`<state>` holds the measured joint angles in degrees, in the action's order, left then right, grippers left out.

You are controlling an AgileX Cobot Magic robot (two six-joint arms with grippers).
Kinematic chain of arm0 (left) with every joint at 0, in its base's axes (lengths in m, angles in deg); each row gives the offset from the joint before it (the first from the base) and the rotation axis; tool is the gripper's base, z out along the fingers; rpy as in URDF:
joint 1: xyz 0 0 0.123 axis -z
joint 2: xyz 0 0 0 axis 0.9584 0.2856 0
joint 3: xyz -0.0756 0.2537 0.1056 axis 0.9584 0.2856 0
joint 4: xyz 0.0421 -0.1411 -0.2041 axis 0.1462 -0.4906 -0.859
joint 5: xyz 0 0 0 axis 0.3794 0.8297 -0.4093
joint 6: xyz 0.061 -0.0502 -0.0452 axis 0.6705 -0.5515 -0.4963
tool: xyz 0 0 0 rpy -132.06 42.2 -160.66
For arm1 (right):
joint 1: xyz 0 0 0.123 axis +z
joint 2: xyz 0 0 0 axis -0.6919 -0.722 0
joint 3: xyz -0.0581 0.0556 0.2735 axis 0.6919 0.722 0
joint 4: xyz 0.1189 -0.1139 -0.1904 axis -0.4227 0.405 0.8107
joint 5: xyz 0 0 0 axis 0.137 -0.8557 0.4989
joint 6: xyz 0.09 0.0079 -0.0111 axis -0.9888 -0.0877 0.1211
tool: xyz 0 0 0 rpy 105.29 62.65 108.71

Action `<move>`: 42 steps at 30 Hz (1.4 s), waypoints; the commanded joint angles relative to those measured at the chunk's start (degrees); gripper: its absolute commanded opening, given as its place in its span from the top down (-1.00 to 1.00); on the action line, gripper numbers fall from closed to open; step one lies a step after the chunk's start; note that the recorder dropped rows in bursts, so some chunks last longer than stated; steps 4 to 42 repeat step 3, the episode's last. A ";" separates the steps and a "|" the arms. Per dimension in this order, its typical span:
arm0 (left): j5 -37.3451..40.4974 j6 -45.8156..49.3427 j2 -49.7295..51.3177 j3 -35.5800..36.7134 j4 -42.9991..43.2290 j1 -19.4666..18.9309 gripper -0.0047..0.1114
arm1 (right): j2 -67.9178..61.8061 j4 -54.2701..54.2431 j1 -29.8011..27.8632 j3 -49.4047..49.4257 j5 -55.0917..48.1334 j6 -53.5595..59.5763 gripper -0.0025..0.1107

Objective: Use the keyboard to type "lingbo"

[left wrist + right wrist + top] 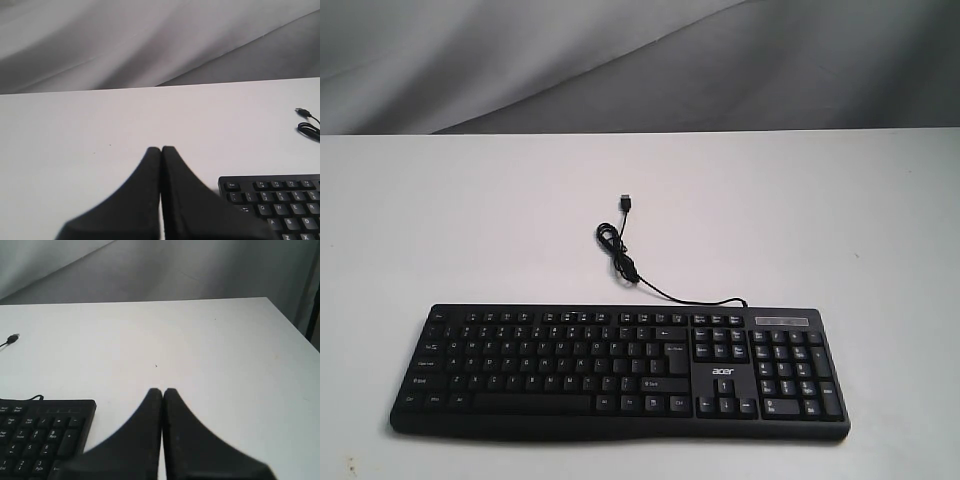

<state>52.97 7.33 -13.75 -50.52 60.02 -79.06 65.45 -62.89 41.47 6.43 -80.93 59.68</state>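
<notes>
The black keyboard (620, 370) lies flat near the front of the white table, its acer logo beside the number pad. Its thin cable (620, 255) coils behind it and ends in a loose USB plug (626, 201). Neither arm shows in the exterior view. My left gripper (161, 148) is shut with nothing in it, beside the keyboard's Esc corner (272, 205). My right gripper (162, 390) is shut and empty too, just off the number pad end (45, 437) of the keyboard.
The white table (470, 230) runs back to a grey cloth backdrop (640, 60). In the right wrist view the table's side edge (295, 325) falls away near a dark upright post (314, 310).
</notes>
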 commanded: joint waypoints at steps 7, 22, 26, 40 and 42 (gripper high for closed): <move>-0.41 -0.12 -0.21 0.28 -0.21 -0.06 0.91 | 0.37 0.54 -0.49 0.23 0.12 -0.33 0.96; -0.41 -0.12 -0.21 0.28 -0.21 -0.06 0.91 | 0.37 0.54 -0.49 0.23 0.12 -0.33 0.96; -0.41 -0.12 -0.21 0.28 -0.21 -0.06 0.91 | 0.37 0.54 -0.49 0.23 0.12 -0.33 0.96; -0.41 -0.12 -0.21 0.28 -0.21 -0.06 0.91 | 0.37 0.54 -0.49 0.23 0.12 -0.33 0.96; -0.41 -0.12 -0.21 0.28 -0.21 -0.06 0.91 | 0.37 0.54 -0.49 0.23 0.12 -0.33 0.96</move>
